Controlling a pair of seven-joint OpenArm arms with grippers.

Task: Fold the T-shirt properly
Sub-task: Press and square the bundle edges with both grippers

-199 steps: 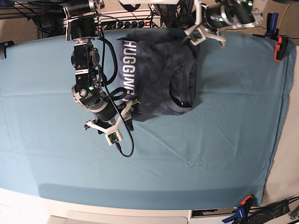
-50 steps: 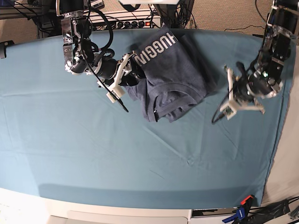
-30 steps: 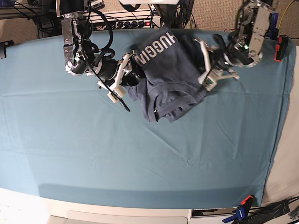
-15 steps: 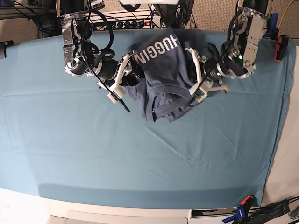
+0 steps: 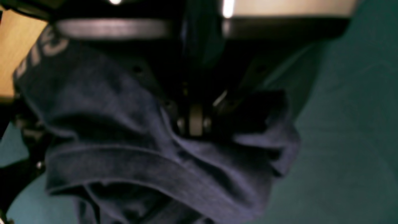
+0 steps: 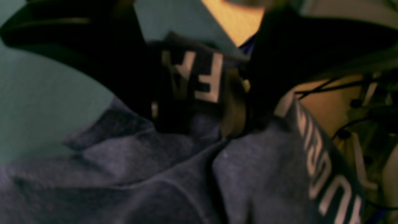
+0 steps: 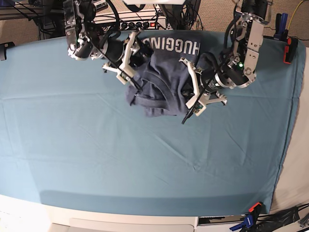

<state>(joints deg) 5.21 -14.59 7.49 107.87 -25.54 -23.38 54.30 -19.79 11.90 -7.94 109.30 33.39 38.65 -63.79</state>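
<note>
**A:** Where is the T-shirt [image 7: 166, 72] now?

**B:** It is bunched at the far middle of the counter [image 7: 96, 159], close to the far edge. The white lettering [image 7: 175, 46] runs along its far side, and the ribbed neck and folds hang toward the near side.

**A:** And the two arms?

**B:** The right end effector [image 7: 131, 55] is at the left side of the shirt, and its fingers are partly open at the cloth there. In the right wrist view the dark fingers [image 6: 199, 93] press on a fold with letters, and the T-shirt [image 6: 199, 174] fills the lower part. The left end effector [image 7: 193, 89] is at the right side of the shirt, pressed into the fabric. In the left wrist view the T-shirt [image 5: 149, 161] gathers around the fingers, but the view is dark and blurred, so I cannot tell if they grasp it or are released.

**A:** How much open room is there?

**B:** The teal cloth [image 7: 72, 145] on the counter lies bare on the near half and on the left. At the right edge, orange clamps [image 7: 288, 48] hold the cloth, and another clamp [image 7: 251, 212] sits at the near right corner.
</note>
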